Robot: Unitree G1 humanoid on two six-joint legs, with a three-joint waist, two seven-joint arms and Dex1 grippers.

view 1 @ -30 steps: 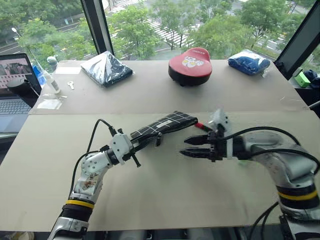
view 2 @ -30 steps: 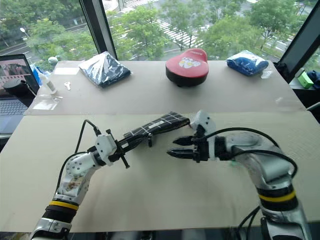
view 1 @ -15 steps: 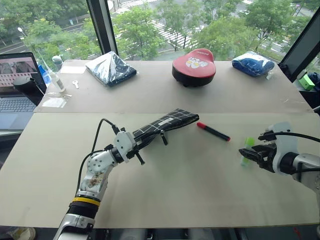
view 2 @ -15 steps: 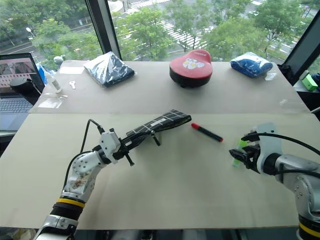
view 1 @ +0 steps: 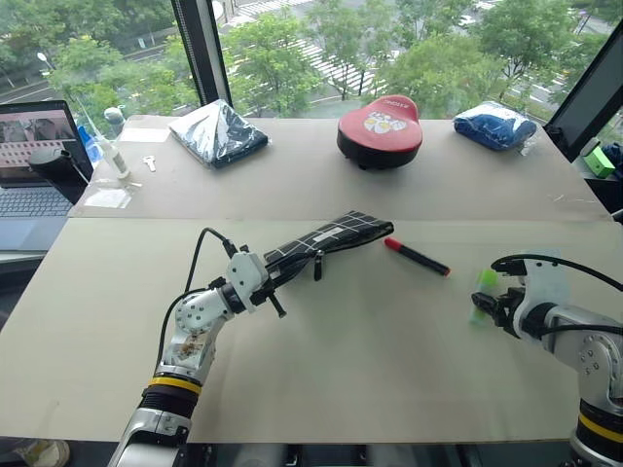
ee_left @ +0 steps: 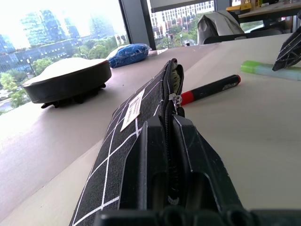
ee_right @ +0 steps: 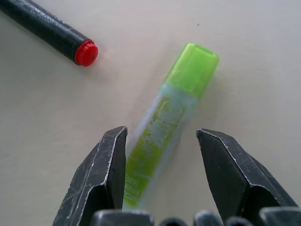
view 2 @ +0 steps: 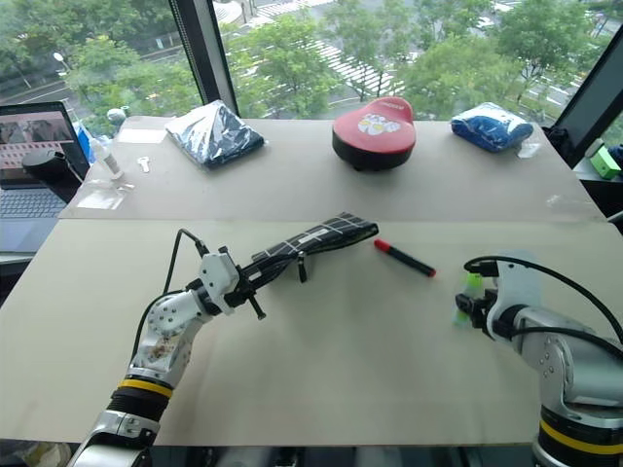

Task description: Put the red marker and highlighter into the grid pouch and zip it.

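The right gripper had swung from the grid pouch (pinched by the left gripper) to straddle, spread, the highlighter, pickup pending.

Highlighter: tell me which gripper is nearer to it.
Right. The right gripper is open, its fingers either side of the highlighter. The left gripper is far across the table, shut on the grid pouch.

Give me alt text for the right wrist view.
The right gripper is open, its two black fingers straddling the green highlighter, which lies flat on the beige table. The red marker lies nearby, one red end showing.
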